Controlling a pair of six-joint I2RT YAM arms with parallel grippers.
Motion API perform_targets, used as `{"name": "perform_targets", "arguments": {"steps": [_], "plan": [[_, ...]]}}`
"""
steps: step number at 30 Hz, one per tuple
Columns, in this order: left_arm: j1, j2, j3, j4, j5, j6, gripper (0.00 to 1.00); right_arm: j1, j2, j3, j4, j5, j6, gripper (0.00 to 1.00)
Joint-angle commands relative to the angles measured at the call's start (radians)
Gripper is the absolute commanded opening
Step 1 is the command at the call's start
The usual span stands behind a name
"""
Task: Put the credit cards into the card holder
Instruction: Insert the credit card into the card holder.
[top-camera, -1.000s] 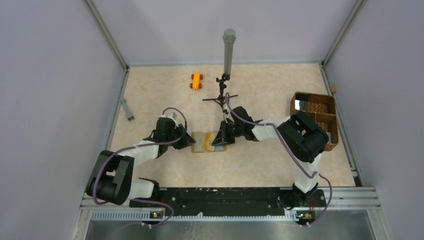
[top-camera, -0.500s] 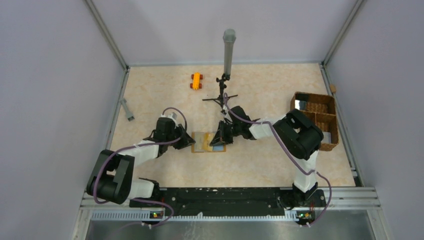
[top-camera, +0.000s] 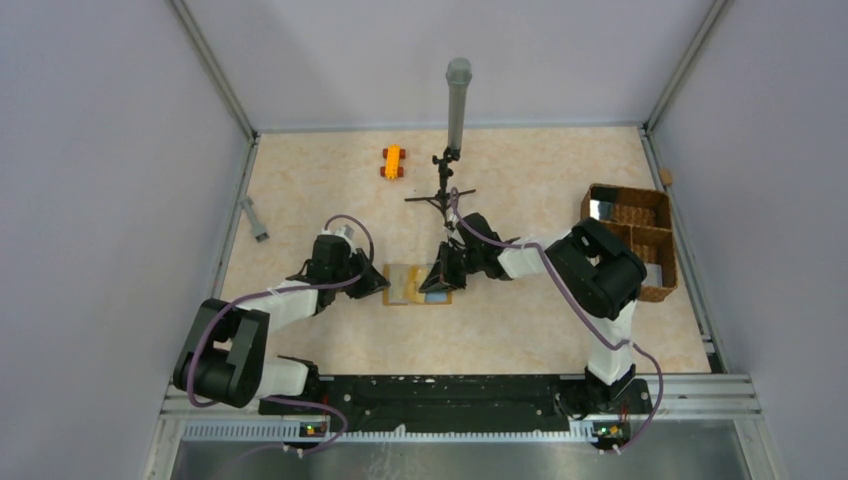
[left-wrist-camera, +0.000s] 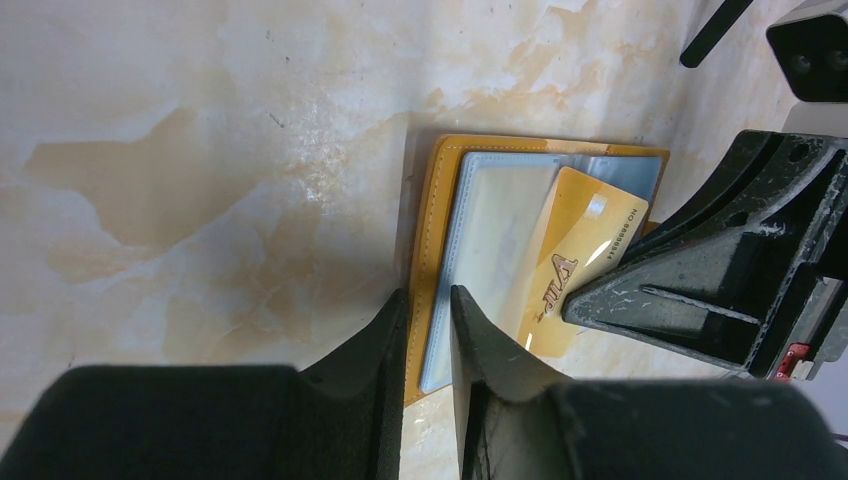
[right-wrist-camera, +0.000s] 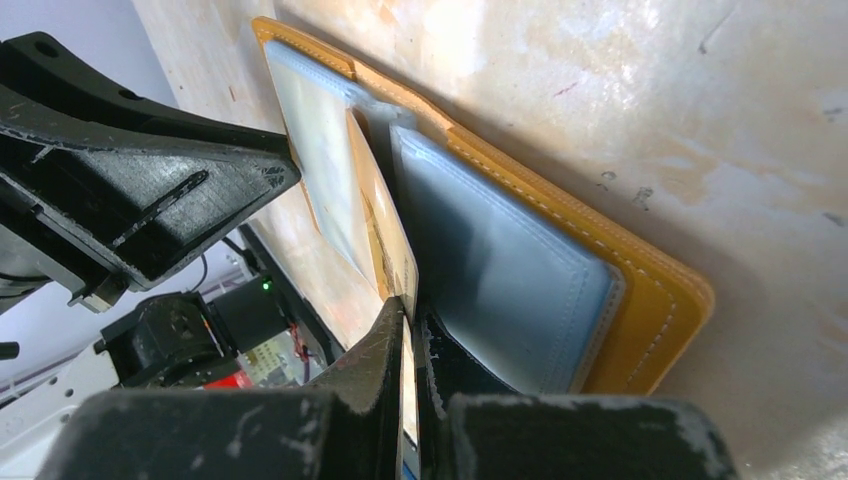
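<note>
The mustard-orange card holder lies open on the table, its clear sleeves up. My right gripper is shut on a gold credit card with "VIP" lettering. The card slants across the holder's middle, its far corner at the inner sleeves. My left gripper stands at the holder's left edge. Its jaws are narrowly apart, one tip at the orange border, the other on the sleeve. No other credit card shows clearly.
An orange toy car sits at the back. A black tripod with a grey tube stands just behind the right arm. A brown wicker basket is at the right, a small grey bar at the left wall.
My right gripper has shifted a little left with the card, further over the holder. The left jaws have narrowed at the holder's edge.
</note>
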Motion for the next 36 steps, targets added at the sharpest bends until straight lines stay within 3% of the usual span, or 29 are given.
{"name": "perform_targets", "arguments": {"steps": [1, 14, 24, 36], "plan": [[0.001, 0.003, 0.011, 0.025, 0.013, 0.002, 0.23, 0.031, 0.049, -0.005, -0.095, 0.086, 0.013, 0.00], [0.001, 0.009, 0.022, 0.052, 0.091, 0.063, 0.23, 0.035, 0.109, 0.114, -0.220, 0.119, -0.025, 0.01], [0.001, 0.018, 0.024, 0.025, 0.045, 0.052, 0.23, 0.039, 0.054, 0.191, -0.371, 0.234, -0.132, 0.31], [0.001, 0.020, 0.031, 0.025, 0.044, 0.050, 0.23, 0.069, -0.012, 0.329, -0.580, 0.369, -0.301, 0.44]]}}
